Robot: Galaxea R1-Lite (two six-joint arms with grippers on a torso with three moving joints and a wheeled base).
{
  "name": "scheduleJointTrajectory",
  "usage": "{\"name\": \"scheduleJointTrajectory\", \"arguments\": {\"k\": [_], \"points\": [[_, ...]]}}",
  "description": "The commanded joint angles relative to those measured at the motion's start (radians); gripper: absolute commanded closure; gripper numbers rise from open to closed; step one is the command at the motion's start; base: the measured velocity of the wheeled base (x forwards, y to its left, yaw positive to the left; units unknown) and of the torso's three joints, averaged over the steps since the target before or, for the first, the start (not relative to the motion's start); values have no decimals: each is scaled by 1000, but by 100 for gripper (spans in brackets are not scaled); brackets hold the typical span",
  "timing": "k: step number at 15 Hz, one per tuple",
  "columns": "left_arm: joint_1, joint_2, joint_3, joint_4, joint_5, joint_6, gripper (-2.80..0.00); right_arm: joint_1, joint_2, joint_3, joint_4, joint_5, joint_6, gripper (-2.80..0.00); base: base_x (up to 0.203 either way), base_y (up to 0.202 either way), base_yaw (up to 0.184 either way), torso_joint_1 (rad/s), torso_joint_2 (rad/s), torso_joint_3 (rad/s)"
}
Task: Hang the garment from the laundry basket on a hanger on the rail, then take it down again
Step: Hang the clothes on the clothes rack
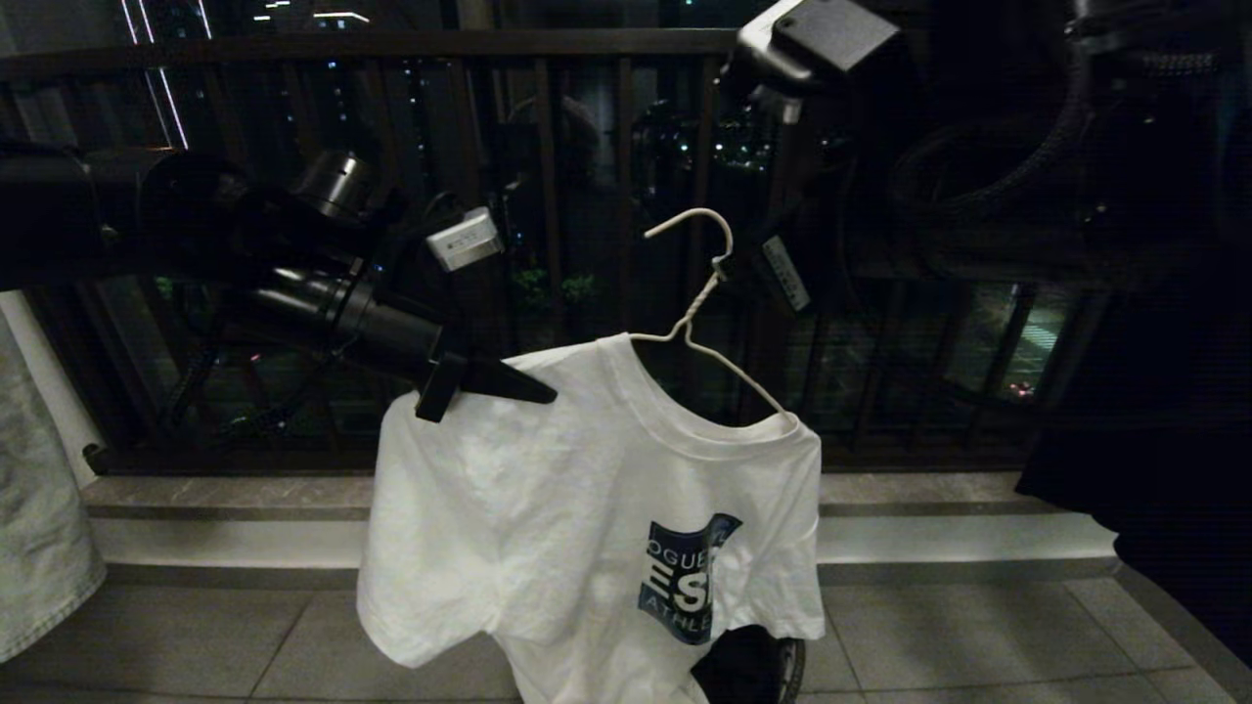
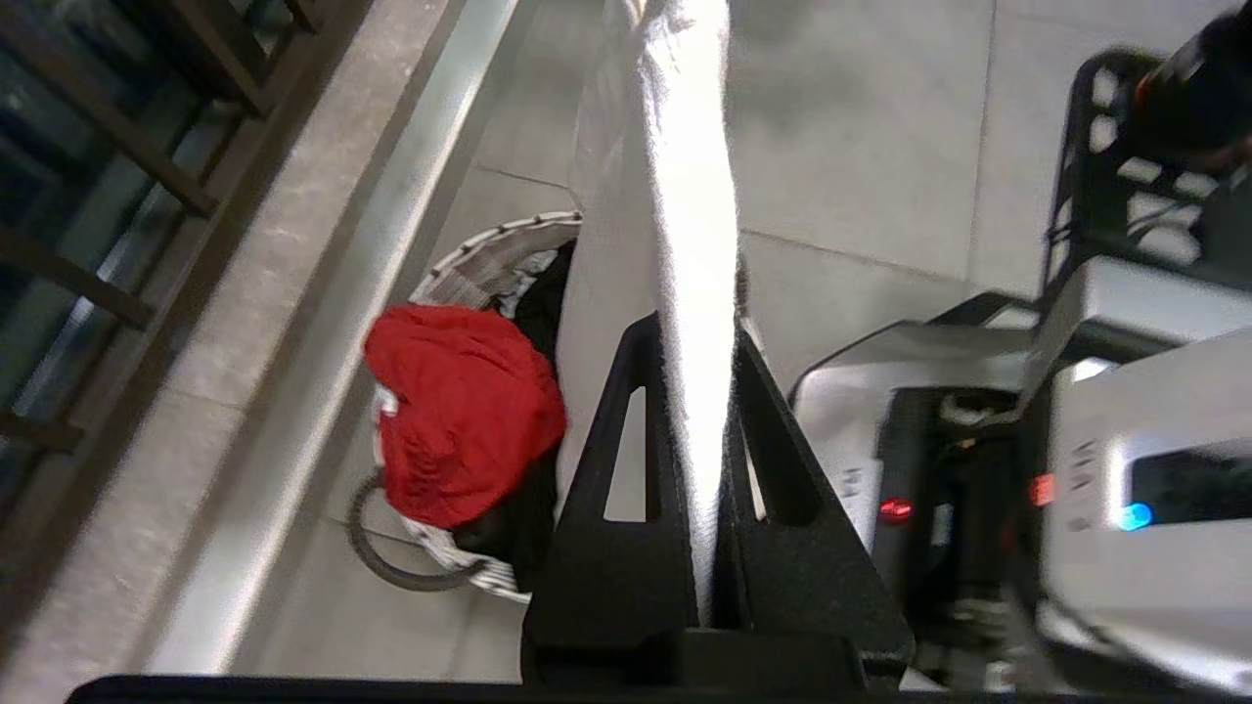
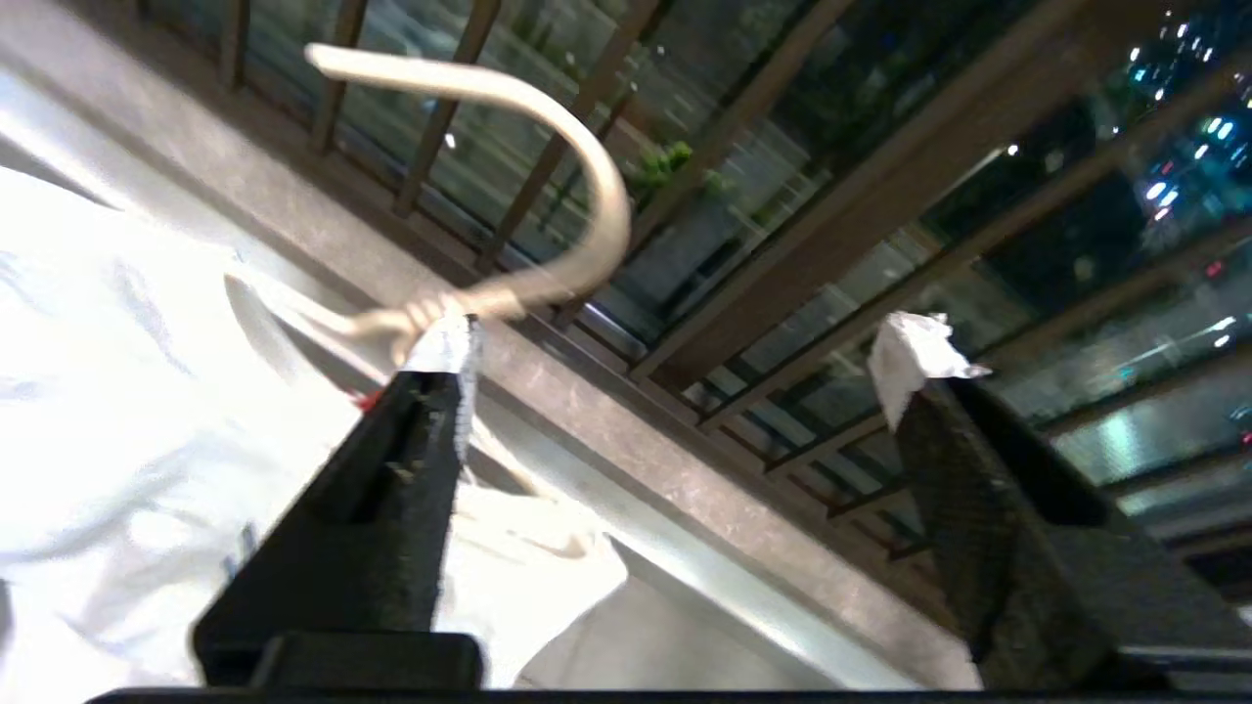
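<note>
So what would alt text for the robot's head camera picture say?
A white T-shirt on a wire hanger is held up by the left gripper, pinching one shoulder, before a dark balcony railing at night.

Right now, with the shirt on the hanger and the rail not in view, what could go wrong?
1. The right pincer stands open beside the hanger neck, so only the left pincer, shut on the shirt at its shoulder, bears the load. The hanger may tip or slide out of the collar.
2. The shirt hangs skewed; a tug could drop it toward the basket below.
</note>
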Motion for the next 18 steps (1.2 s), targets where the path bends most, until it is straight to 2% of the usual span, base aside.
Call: {"name": "scheduleJointTrajectory", "arguments": {"k": [1,2,3,6,9,12,15,18], "points": [[2,-27,1,2,-6,-46,0,1,-107,48,3,-4,43,-280,0,0,0,0,0,0],[6,-31,2,2,-6,-56,0,-1,-136,82,4,-4,62,-280,0,0,0,0,0,0],[13,-40,5,3,-12,-67,0,-6,-163,127,4,-4,72,0,0,0,0,0,0,0],[36,-91,39,2,-62,-102,0,-33,-229,229,4,-4,134,0,0,0,0,0,0,0],[76,-155,99,2,-144,-111,0,-82,-246,279,5,7,255,0,0,0,0,0,0,0],[151,-216,161,0,-255,-111,0,-121,-250,328,4,77,356,0,0,0,0,0,0,0],[226,-241,214,-1,-395,-111,0,-165,-218,329,4,92,435,0,0,0,0,0,0,0],[249,-244,247,-1,-434,-111,0,-179,-162,321,-1,120,551,0,0,0,0,0,0,0]]}}
